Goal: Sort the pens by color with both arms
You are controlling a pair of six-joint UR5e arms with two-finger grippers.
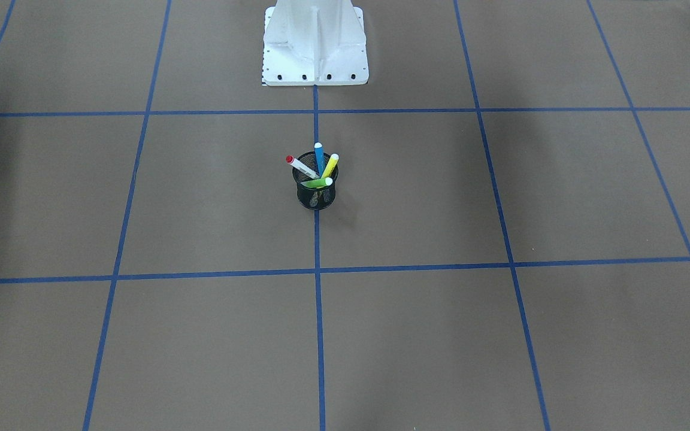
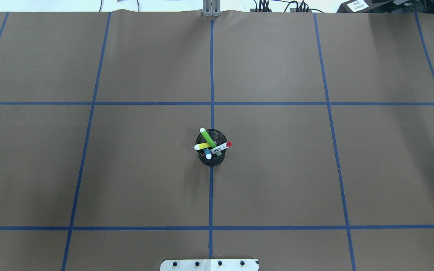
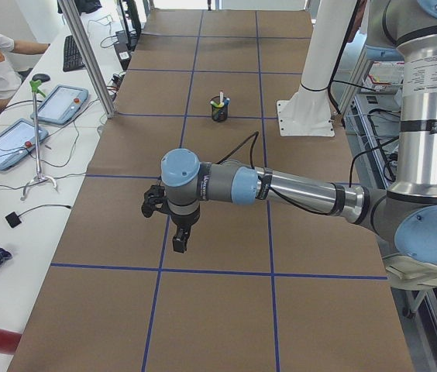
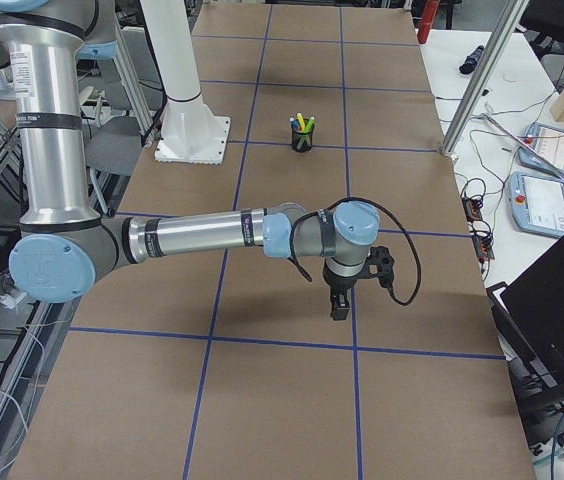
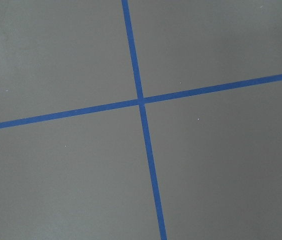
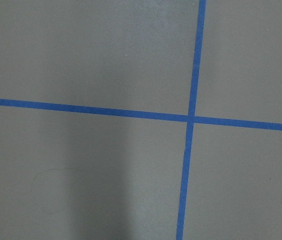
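Grey-and-silver, the left arm (image 3: 296,194) reaches level over the brown table (image 2: 126,169) with the left gripper (image 3: 180,242) pointing straight down. The right arm (image 4: 202,235) holds the right gripper (image 4: 339,308) the same way, and whether either is spread or pressed together I cannot tell. Well apart from both, a black mesh cup (image 2: 212,160) stands upright on a blue tape line (image 2: 211,195) and holds the yellow pen (image 2: 202,146), light green pen (image 2: 208,138), blue pen (image 2: 207,153) and white pen (image 2: 220,147), whose dark print is too small to read.
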